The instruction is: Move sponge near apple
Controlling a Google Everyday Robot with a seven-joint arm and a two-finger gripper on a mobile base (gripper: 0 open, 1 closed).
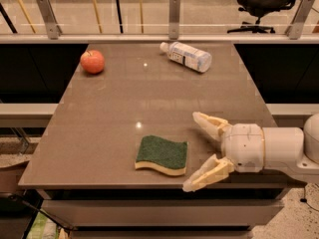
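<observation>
The sponge [162,155], dark green on top with a pale yellow foam layer, lies flat near the table's front edge. The apple [92,61], small and red-orange, sits at the far left corner of the table. My gripper [197,150] reaches in from the right, just to the right of the sponge and level with it. Its two pale fingers are spread wide, one finger [210,124] farther back and one [205,174] at the front edge. It holds nothing and does not touch the sponge.
A clear plastic bottle [186,56] with a white label lies on its side at the far middle of the brown table [124,108]. A glass railing runs behind the table. An office chair [261,1] stands at the far right.
</observation>
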